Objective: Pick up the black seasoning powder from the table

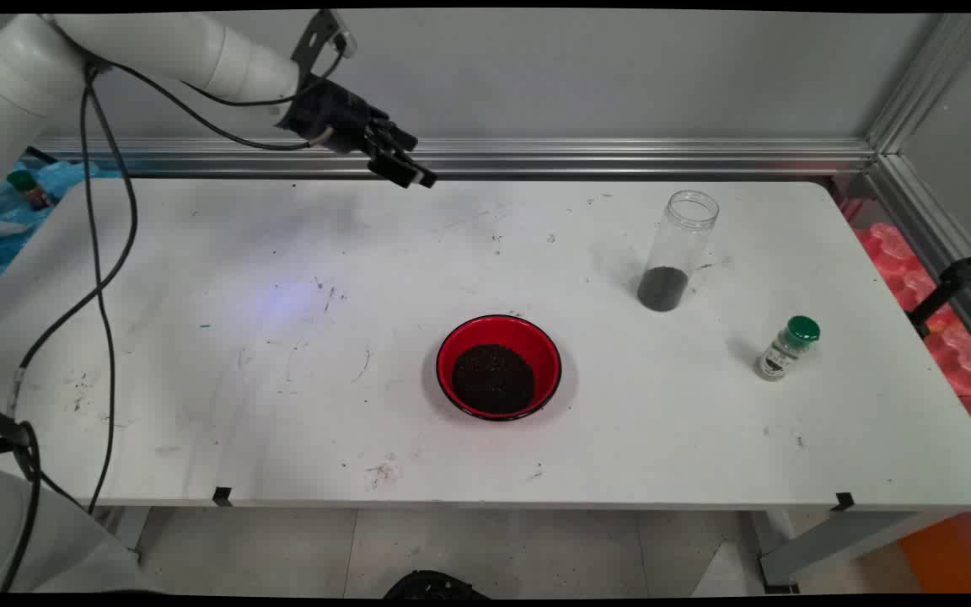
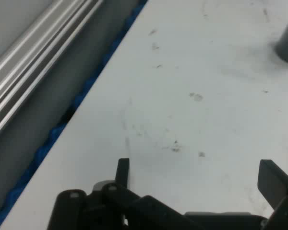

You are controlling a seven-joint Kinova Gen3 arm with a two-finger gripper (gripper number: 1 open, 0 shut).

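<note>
Hand (image 1: 405, 169), fingers spread wide and holding nothing, hangs over the desk's (image 1: 199, 354) far edge, with the bowl (image 1: 499, 367) at five o'clock and the jar (image 1: 678, 250) near three o'clock.

The white table (image 1: 283, 354) is scuffed with small dark marks and carries three things. A red bowl (image 1: 499, 367) with a black rim stands near the table's middle, filled with dark granules. At about 2 o'clock from the bowl stands a tall clear jar (image 1: 678, 251), upright and lidless, with a layer of the same dark stuff at its bottom. At 3 o'clock from the bowl, well apart, stands a small bottle with a green cap (image 1: 787, 348), at about 4 o'clock from the jar.
</note>
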